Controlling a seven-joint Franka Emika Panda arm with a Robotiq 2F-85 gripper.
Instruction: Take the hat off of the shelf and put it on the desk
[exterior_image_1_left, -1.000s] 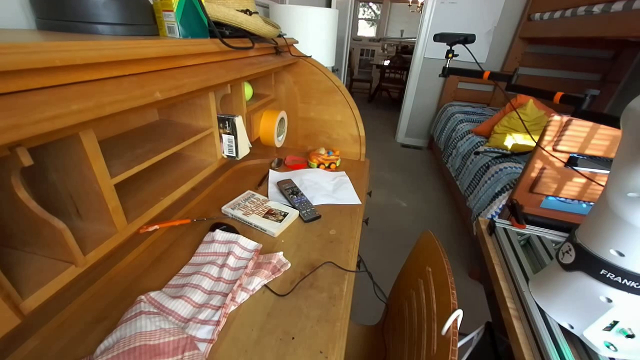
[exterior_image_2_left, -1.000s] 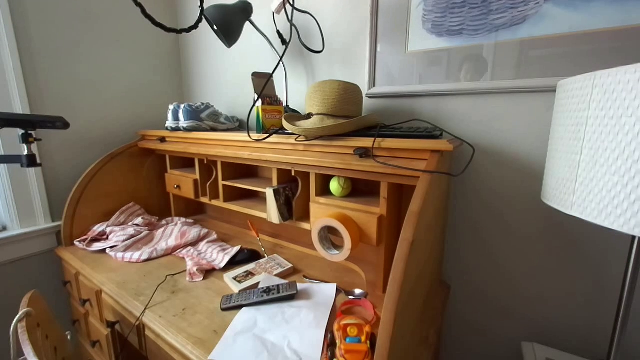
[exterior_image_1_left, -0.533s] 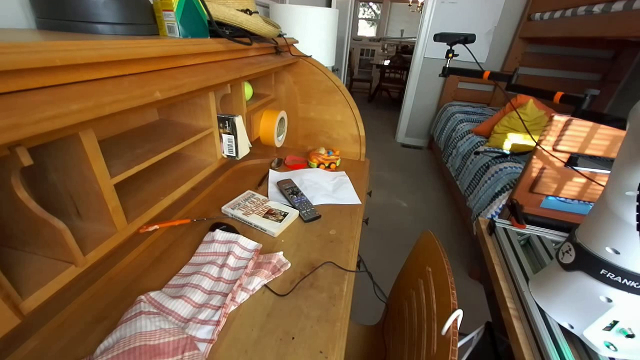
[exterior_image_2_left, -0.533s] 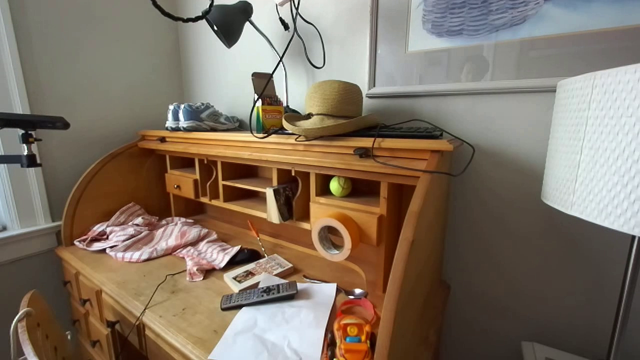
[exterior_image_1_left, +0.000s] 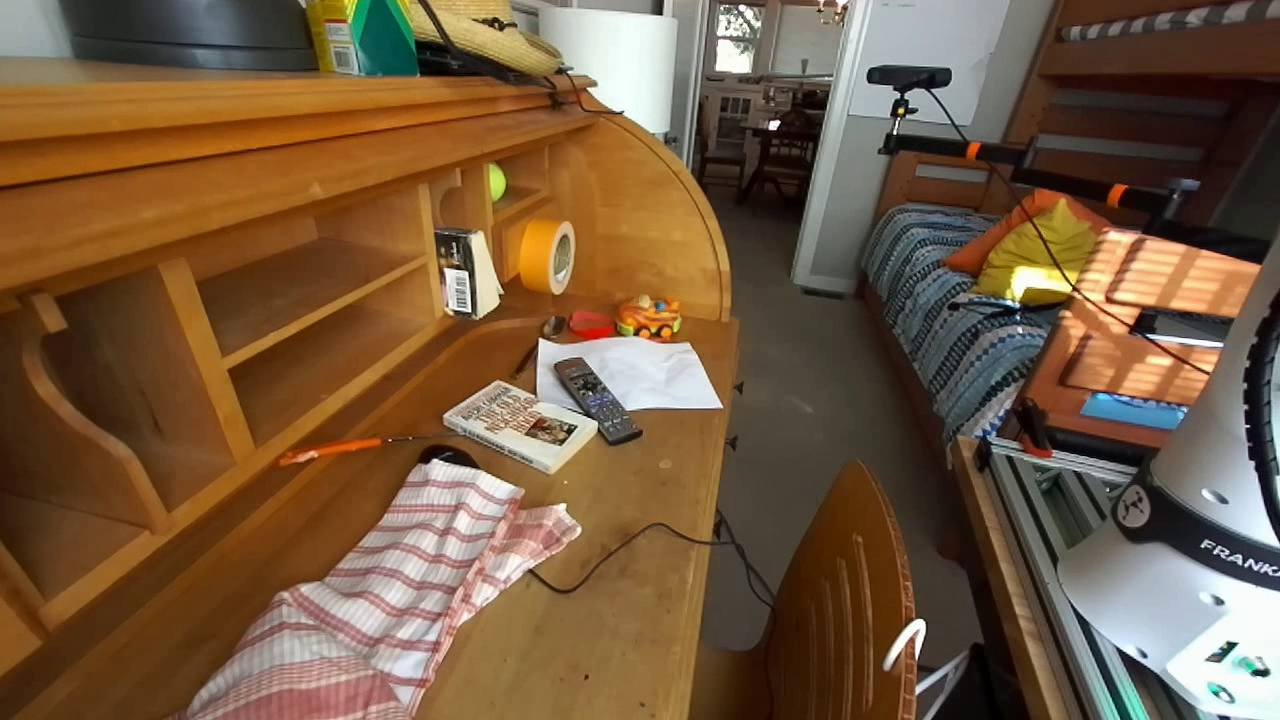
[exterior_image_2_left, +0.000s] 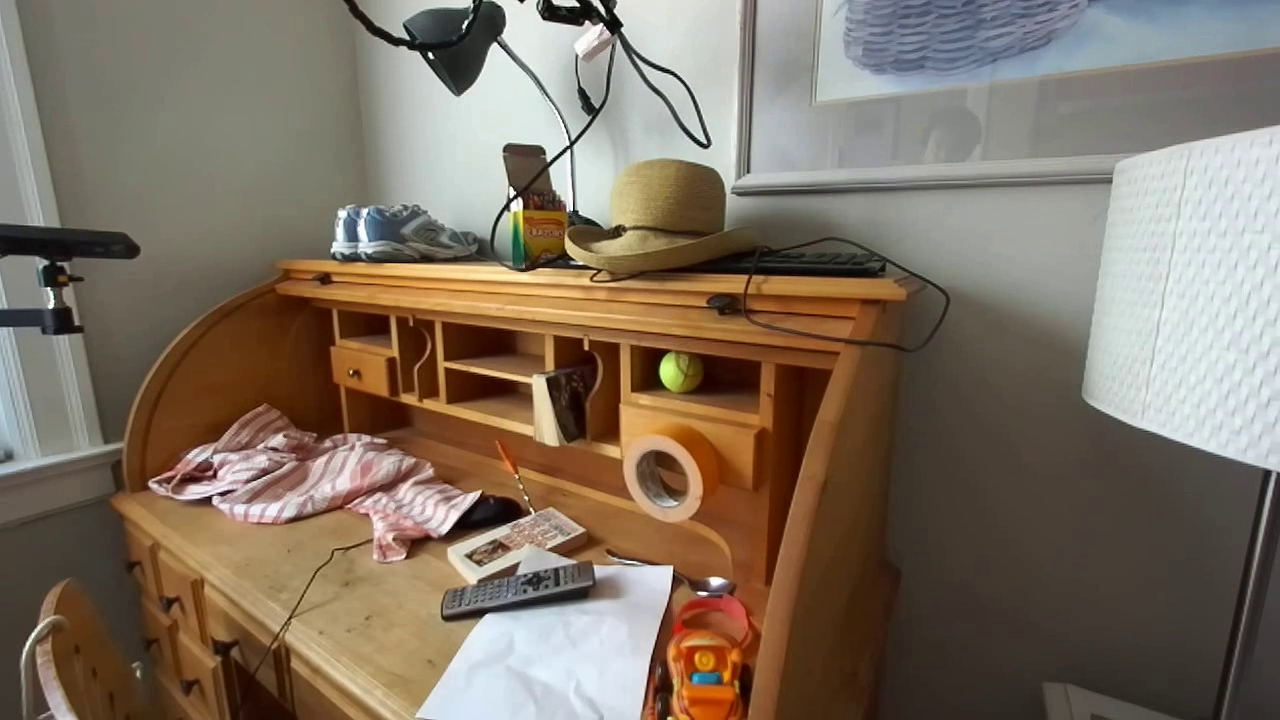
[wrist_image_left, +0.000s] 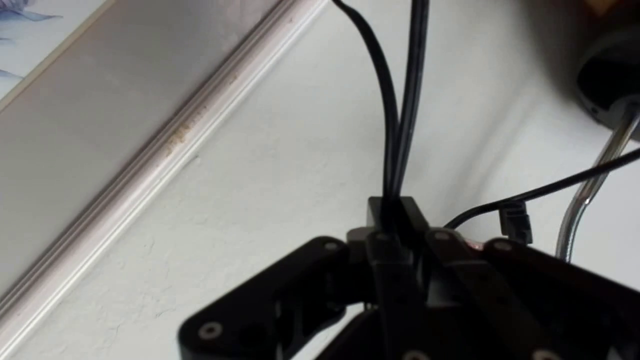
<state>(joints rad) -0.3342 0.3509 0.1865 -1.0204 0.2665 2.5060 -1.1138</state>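
Observation:
The tan straw hat (exterior_image_2_left: 668, 205) rests on the shelf (exterior_image_2_left: 400, 270), the desk's top board, with its brim over a black keyboard. Part of the hat (exterior_image_1_left: 480, 35) shows at the top of an exterior view. The honey-coloured desk (exterior_image_2_left: 300, 560) stands below. My gripper (wrist_image_left: 395, 212) is shut on black cables (wrist_image_left: 384, 75), which run up between its fingertips in the wrist view. In an exterior view my gripper (exterior_image_2_left: 582, 12) shows at the top edge, above and left of the hat and apart from it. The cables (exterior_image_2_left: 655, 95) hang from it; one strand reaches the shelf beside the hat.
A crayon box (exterior_image_2_left: 540, 225), a lamp (exterior_image_2_left: 458, 50) and shoes (exterior_image_2_left: 400, 235) stand left of the hat. A framed picture (exterior_image_2_left: 760, 180) hangs behind. On the desk lie a striped cloth (exterior_image_2_left: 320, 475), a book (exterior_image_2_left: 517, 545), a remote (exterior_image_2_left: 518, 590), paper (exterior_image_2_left: 560, 650) and a toy car (exterior_image_2_left: 705, 665).
My gripper has come down into view at the top edge, moving right. The hanging cables and white plug have shifted right and down. The hat has not moved.

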